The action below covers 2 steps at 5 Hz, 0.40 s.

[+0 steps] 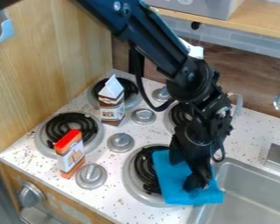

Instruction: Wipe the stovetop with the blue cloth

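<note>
Overall, camera view: a speckled white stovetop counter [31,157] beside a grey metal sink [250,190], with the black robot arm [157,43] slanting down from the top edge.

Gripper and cloth: the black two-finger gripper [194,178] hangs low at the lower right, up against a bright blue rectangular cloth [173,189]. How far apart the jaws stand, and whether they have hold of the cloth, cannot be told from this angle. The cloth lies at the front right of the stove. Its left edge overlaps the round front burner with black coils and a silver pan [131,181]; its right side reaches over the near left rim of the sink. Part of its upper right surface is hidden behind the gripper.

Room and edges: left of that burner, four round silver knobs [120,142] stand in a slanting row, the nearest one close to the front counter edge. A red-topped orange and white carton [70,154] stands beside this knob, overlapping the front left burner [96,144] in the view. Farther back, a brown and white carton with a pointed white top [112,106] stands at the rear left burner [132,99], well apart from the cloth. A pale wooden panel [54,57] bounds the left side; behind the arm runs a brown wooden backsplash [247,83]. Speckled counter lies between the rear burners and the sink.
</note>
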Motion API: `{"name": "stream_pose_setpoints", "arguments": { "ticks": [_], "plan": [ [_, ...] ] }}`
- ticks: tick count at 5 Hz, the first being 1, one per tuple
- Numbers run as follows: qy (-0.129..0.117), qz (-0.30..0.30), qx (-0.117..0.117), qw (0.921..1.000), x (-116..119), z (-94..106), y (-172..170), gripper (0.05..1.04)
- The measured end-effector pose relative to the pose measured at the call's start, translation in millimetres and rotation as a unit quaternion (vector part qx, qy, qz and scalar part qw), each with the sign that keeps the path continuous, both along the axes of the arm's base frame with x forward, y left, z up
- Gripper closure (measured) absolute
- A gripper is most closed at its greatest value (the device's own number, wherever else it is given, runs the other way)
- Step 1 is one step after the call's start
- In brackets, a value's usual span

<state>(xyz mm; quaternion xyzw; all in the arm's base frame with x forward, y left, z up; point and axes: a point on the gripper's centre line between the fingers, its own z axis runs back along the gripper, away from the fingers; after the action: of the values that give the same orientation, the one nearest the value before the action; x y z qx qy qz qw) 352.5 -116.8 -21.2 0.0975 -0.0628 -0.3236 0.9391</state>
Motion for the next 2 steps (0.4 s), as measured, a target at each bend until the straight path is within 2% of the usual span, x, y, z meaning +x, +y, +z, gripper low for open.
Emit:
{"name": "stream_pose_setpoints", "arguments": {
  "ticks": [2],
  "plan": [
    [-0.029,-0.002,0.048,0.9985,28,0.7,14,0.073]
  ]
}}
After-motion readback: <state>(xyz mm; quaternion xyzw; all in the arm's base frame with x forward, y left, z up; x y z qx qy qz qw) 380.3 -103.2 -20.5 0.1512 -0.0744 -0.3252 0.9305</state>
